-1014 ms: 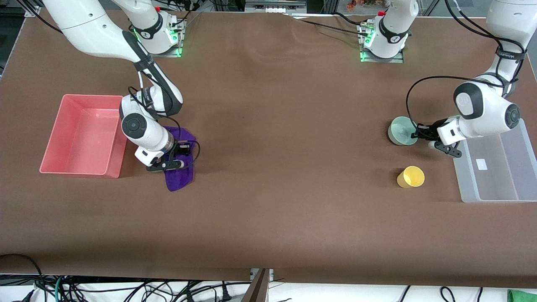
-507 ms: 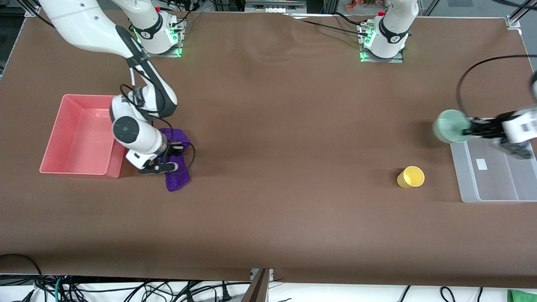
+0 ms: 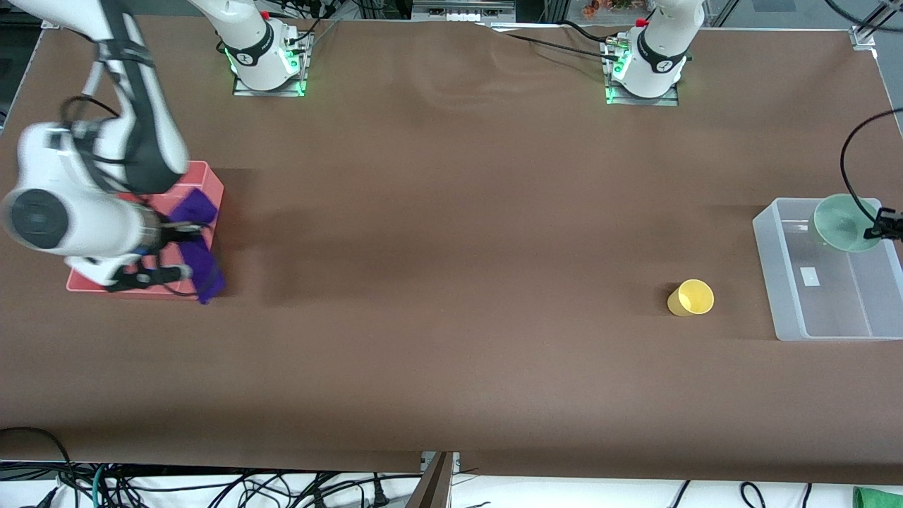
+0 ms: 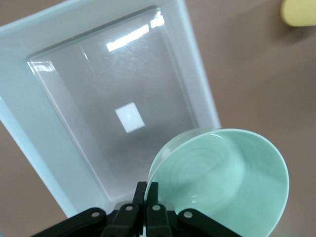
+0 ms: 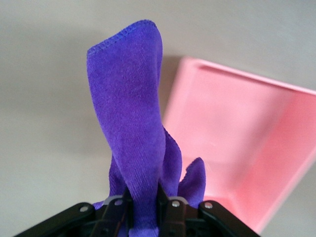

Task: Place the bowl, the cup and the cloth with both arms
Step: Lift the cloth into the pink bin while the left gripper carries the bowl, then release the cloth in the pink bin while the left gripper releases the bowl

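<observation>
My left gripper [image 3: 882,227] is shut on the rim of the mint-green bowl [image 3: 843,223] and holds it tilted in the air over the clear bin [image 3: 779,296]. In the left wrist view the gripper [image 4: 147,193] pinches the bowl [image 4: 222,177] above the bin [image 4: 59,163]. My right gripper [image 3: 180,247] is shut on the purple cloth [image 3: 197,243], which hangs over the edge of the pink bin [image 3: 211,185]. In the right wrist view the gripper [image 5: 144,197] holds the cloth [image 5: 131,123] beside the pink bin [image 5: 237,133]. The yellow cup [image 3: 691,297] stands on the table.
The clear bin stands at the left arm's end of the table, the pink bin at the right arm's end. The cup stands beside the clear bin, toward the table's middle. It shows at the edge of the left wrist view [image 4: 298,12].
My left gripper has lifted the bowl off the table and carried it over the clear bin. My right gripper has lifted the cloth off the table and moved it to the pink bin's edge.
</observation>
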Robot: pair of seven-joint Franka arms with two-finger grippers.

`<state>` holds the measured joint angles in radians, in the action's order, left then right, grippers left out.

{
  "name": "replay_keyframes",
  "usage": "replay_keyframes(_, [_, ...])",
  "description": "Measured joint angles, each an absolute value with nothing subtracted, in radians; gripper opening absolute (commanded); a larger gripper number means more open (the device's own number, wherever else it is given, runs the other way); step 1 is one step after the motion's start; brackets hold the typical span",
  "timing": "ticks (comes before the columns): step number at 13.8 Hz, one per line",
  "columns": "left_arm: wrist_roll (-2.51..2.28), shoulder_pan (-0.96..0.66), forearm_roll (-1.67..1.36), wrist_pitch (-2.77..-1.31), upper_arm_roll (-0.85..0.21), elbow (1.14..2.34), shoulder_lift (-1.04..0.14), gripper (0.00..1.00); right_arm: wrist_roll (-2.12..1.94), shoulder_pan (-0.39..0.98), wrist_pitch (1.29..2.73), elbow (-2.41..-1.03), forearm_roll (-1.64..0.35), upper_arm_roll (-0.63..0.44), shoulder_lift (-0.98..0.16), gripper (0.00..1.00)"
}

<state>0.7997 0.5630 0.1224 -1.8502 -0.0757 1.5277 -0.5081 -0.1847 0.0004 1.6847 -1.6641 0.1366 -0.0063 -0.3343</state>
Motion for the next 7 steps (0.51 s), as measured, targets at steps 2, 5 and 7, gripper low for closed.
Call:
replay_keyframes(2, [0.821, 0.590, 0.122, -1.964, -0.076, 1.498, -0.597, 0.00, -0.268, -0.002, 1.647, -1.669, 0.136, -0.087, -0.321, 0.00])
replay_keyframes(5, [0.863, 0.623, 0.122, -2.045, -0.077, 1.487, -0.677, 0.02, -0.330, -0.006, 1.638, -1.726, 0.136, -0.179, -0.313, 0.00])
replay_keyframes(7, [0.868, 0.627, 0.108, -2.048, -0.082, 1.486, -0.710, 0.68, -0.332, -0.006, 1.674, -1.798, 0.136, -0.213, -0.304, 0.00])
